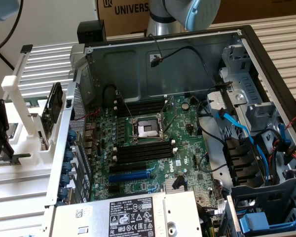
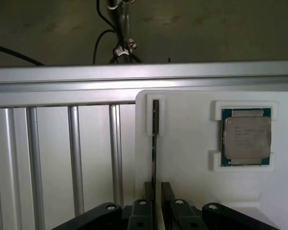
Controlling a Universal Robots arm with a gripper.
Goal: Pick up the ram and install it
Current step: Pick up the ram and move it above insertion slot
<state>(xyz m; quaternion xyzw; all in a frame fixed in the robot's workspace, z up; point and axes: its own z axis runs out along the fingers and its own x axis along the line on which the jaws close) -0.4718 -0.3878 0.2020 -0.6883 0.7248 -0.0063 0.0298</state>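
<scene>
The wrist view looks close onto a white moulded plastic holder tray (image 2: pixel 192 182), which carries two parts. The ram (image 2: pixel 155 143), a long thin circuit-board stick seen edge-on as a dark line, stands in a narrow slot with its far end caught in a small white bracket. A square silver CPU chip with a green rim (image 2: pixel 246 136) sits in its own recess well apart from the ram. The black two-fingered gripper (image 2: pixel 157 188) stands nearly closed. Its fingers (image 2: pixel 148 190) flank the near end of the ram, one on each side; whether they touch it I cannot tell. Beyond the tray run a silver aluminium rail (image 2: pixel 134 74) and grooved aluminium slats (image 2: pixel 74 158). The exterior view shows the open dark-grey metal computer case (image 1: pixel 138 64) lying on its side, with the grey and blue robot arm (image 1: pixel 187 12) above its far wall. Inside it lies a green motherboard (image 1: pixel 187 143) with a metal-framed CPU socket (image 1: pixel 145 129) and long black memory slots (image 1: pixel 143 150) just beside the socket. Blue flat cables (image 1: pixel 241 133) curl at the exterior view's right, and a silver power-supply box with a black label (image 1: pixel 133 217) sits at the near edge.
</scene>
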